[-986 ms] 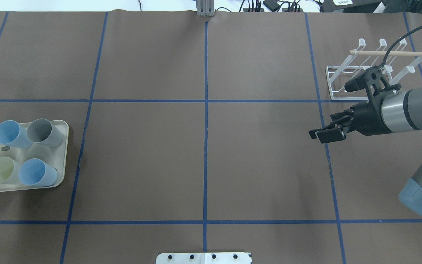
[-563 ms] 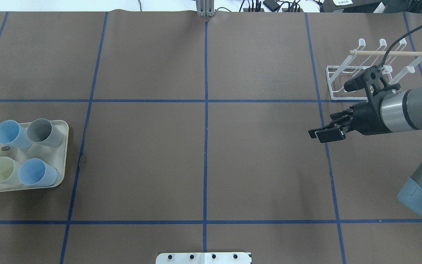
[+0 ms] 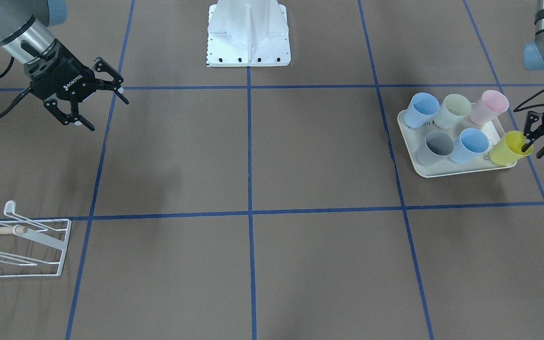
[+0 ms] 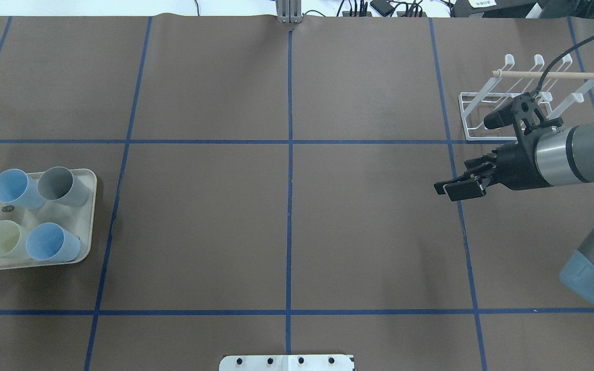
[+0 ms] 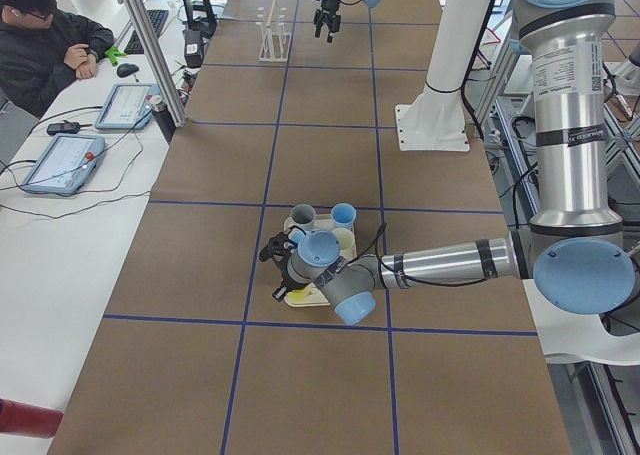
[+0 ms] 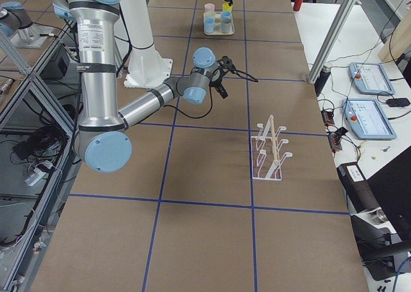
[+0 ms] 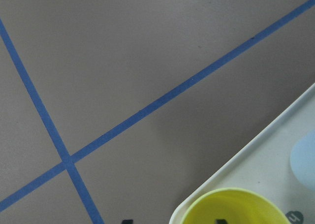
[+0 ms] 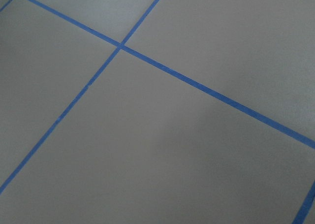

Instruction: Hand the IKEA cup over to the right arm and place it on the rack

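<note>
The left gripper (image 3: pixel 531 152) is closing, its fingers straddling the rim of the yellow cup (image 3: pixel 505 150). The left wrist view shows one fingertip inside the cup and the other outside its wall, not pressed against it. The cup sits at the corner of the cream tray (image 3: pixel 430 174) that lies nearest the table's left end, on the side away from the robot. Sharing the tray are a blue cup (image 3: pixel 420 109), a pale green cup (image 3: pixel 455 109), a pink cup (image 3: pixel 489 106), a grey cup (image 3: pixel 436 146) and a second blue cup (image 3: pixel 472 144). The tray rests on the brown table (image 4: pixel 199 232) by its left end. Well apart, toward the right end, the right gripper (image 3: pixel 108 114) hangs released and empty above the surface, on the right arm (image 4: pixel 586 152). Beyond it, near the far right corner, stands the white wire rack (image 4: pixel 469 116) with its wooden rod (image 4: pixel 549 75), no cup on it.
</note>
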You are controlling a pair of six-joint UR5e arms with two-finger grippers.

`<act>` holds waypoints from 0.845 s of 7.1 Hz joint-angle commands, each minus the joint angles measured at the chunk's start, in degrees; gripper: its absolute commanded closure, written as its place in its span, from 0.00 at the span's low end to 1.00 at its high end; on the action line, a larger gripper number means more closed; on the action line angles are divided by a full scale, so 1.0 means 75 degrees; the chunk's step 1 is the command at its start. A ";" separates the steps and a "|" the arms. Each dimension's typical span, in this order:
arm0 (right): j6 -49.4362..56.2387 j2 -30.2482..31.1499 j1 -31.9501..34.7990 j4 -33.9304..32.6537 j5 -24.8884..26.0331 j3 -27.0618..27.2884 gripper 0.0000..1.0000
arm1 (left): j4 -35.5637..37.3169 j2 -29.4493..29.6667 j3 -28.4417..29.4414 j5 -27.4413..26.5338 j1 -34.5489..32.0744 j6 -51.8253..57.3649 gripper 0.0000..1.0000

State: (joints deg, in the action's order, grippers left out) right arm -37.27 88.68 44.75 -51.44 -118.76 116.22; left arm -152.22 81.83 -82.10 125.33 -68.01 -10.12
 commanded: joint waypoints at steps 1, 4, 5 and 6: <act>0.0000 0.0000 0.0010 0.0003 0.0003 -0.0003 0.01 | -0.0001 0.0000 0.0012 0.0000 0.0045 0.0014 0.74; 0.0012 -0.0024 -0.0002 0.0014 0.0003 -0.0015 0.01 | -0.0129 0.0081 -0.0046 0.0093 0.0033 0.0002 1.00; 0.0105 -0.0082 -0.0002 0.0061 -0.0020 -0.0027 0.01 | -0.0106 0.0221 -0.0093 0.0082 -0.0048 0.0002 1.00; 0.0105 -0.0314 -0.0002 0.0073 -0.0032 -0.0073 0.01 | -0.0048 0.0362 -0.0139 0.0070 -0.0536 0.0002 1.00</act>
State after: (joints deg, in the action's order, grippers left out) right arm -36.72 87.80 44.74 -51.08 -118.88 115.97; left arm -152.93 83.31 -82.72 125.88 -68.98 -10.10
